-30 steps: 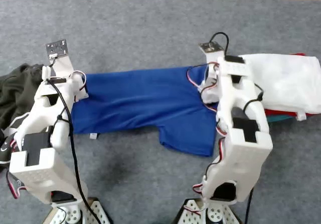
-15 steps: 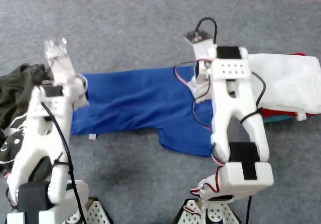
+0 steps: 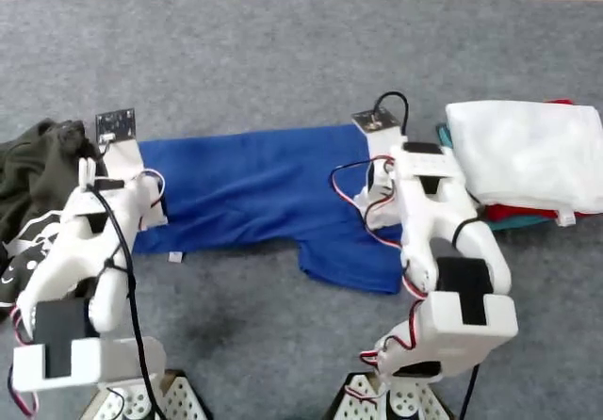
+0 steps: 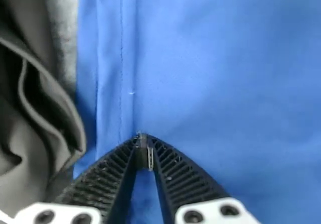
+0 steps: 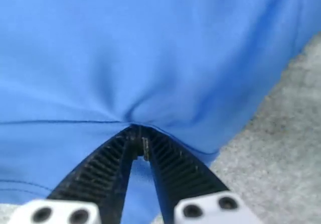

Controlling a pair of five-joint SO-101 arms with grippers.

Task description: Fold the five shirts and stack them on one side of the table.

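Spanning the middle of the grey surface [image 3: 283,53], the blue shirt [image 3: 254,189] looks to be the garment now being folded.
A folded stack [image 3: 528,152], white on top, sits at one end and a crumpled dark shirt [image 3: 33,170] at the other. The left gripper [image 4: 143,141] and right gripper [image 5: 136,133] are each sliding shut and empty over blue cloth at opposite ends. The next move likely calls for opening the right gripper.

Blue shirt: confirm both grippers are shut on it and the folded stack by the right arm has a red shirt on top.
Wrong on the top layer: the high view shows a white shirt topping the stack, with red only peeking out beneath. The left gripper and right gripper are indeed shut, but empty, on top of the blue shirt.
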